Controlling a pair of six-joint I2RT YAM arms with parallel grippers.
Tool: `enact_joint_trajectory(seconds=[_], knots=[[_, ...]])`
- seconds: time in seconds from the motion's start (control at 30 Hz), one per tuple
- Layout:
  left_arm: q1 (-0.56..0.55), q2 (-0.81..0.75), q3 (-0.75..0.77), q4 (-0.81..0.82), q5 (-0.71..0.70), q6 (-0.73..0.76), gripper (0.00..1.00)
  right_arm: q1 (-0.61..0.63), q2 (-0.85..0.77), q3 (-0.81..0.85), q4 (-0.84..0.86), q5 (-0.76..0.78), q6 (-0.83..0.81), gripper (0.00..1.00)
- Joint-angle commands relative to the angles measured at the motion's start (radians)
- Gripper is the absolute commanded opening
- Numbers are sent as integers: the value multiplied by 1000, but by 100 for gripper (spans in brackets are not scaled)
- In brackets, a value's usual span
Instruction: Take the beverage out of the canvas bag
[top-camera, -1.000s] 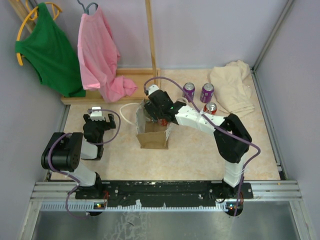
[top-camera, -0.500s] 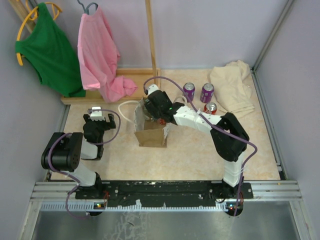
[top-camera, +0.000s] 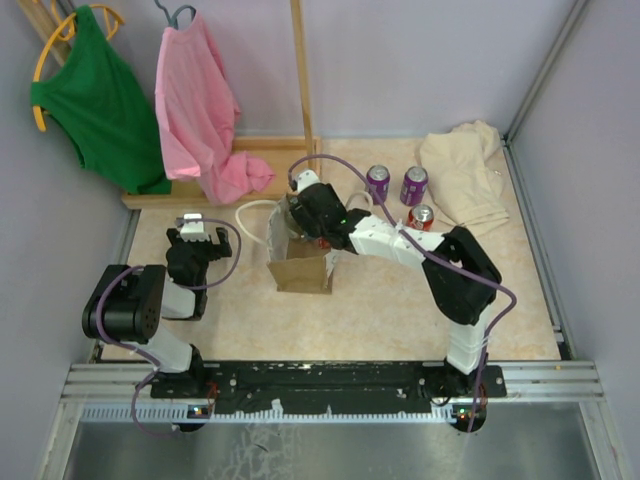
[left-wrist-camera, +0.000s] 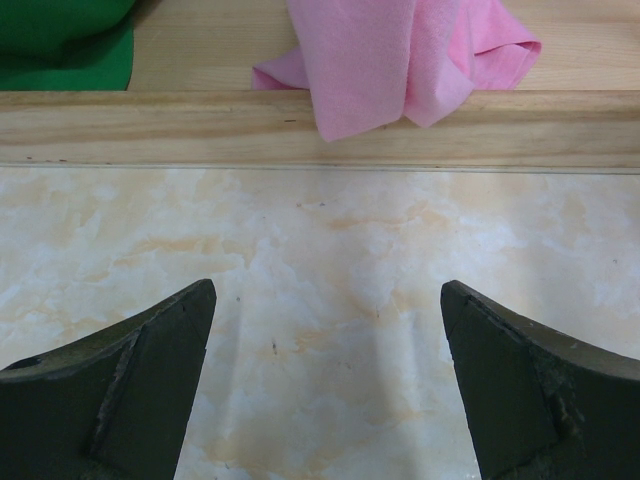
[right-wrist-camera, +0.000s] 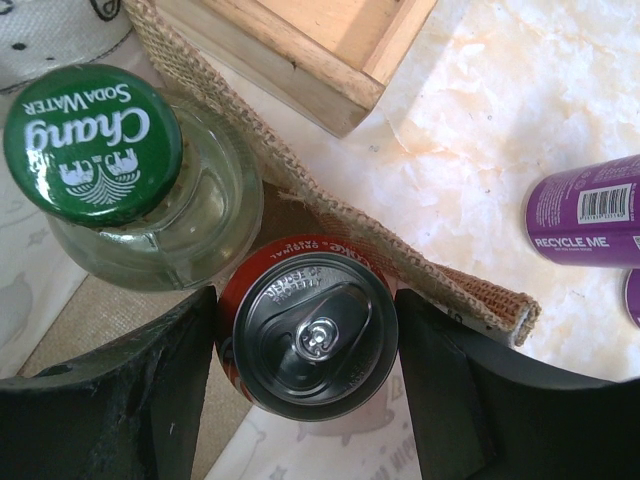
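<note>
The canvas bag (top-camera: 300, 270) stands at the table's middle, tan-brown with a white loop handle (top-camera: 250, 215) on its left. My right gripper (top-camera: 312, 225) reaches down into its open top. In the right wrist view the fingers (right-wrist-camera: 150, 380) press on both sides of a red beverage can (right-wrist-camera: 310, 335) standing upright inside the bag, just inside the burlap rim (right-wrist-camera: 400, 255). A glass soda water bottle with a green cap (right-wrist-camera: 92, 140) stands beside the can. My left gripper (top-camera: 190, 228) is open and empty over bare table (left-wrist-camera: 325, 300), left of the bag.
Two purple cans (top-camera: 377, 182) (top-camera: 413, 185) and a red can (top-camera: 421, 216) stand right of the bag; one purple can shows in the right wrist view (right-wrist-camera: 585, 210). A cream cloth (top-camera: 465, 175) lies far right. A wooden rack base (top-camera: 200, 190) with a pink shirt (top-camera: 200, 110) and a green one (top-camera: 95, 100) is behind.
The bag has shifted a little to the left and away from the arms, with my right gripper in it. The left arm has not moved.
</note>
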Motion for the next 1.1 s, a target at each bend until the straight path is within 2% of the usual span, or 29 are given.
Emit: enact_joint_trajectory(seconds=[0.0, 0.33, 1.07], knots=[[-4, 7, 13, 42, 13, 4, 100, 2, -41, -37, -24, -7, -42, 0], [-3, 7, 13, 42, 12, 3, 100, 2, -139, 33, 6, -25, -95, 0], [-3, 7, 13, 42, 13, 3, 100, 12, -283, 256, -73, -68, -151, 0]])
